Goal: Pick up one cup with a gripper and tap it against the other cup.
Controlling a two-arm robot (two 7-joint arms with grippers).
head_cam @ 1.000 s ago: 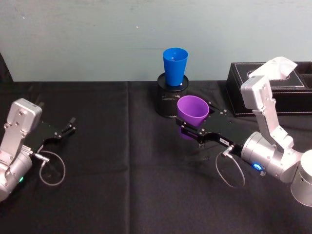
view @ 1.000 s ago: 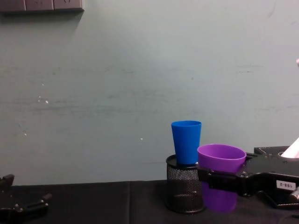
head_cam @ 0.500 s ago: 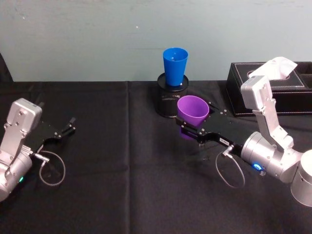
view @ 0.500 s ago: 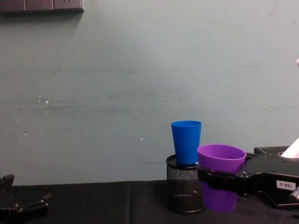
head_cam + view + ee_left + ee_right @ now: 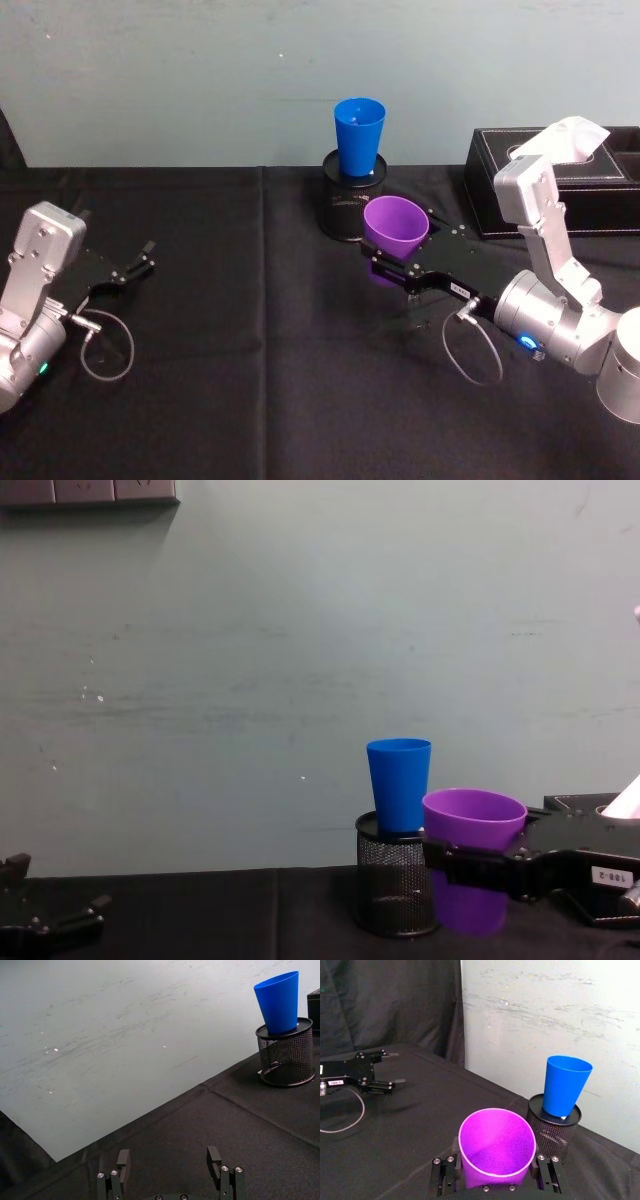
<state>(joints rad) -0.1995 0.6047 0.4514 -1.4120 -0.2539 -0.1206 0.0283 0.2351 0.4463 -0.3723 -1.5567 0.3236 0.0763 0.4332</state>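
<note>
The purple cup [image 5: 394, 225], centre-right in the head view, looks light, thin and slick. The right gripper [image 5: 398, 248] clamps 2 fingers below its rim, near the blue cup [image 5: 359, 135]. The left gripper [image 5: 135, 265] sits open, far left.

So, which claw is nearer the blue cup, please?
Right. The right claw grips the purple cup just before the blue cup; the left claw rests open, far to the left.

Table under a black cloth [image 5: 250, 340]
A black mesh pen holder [image 5: 340, 205] and a black box [image 5: 610, 205] stood along its far edge.
</note>
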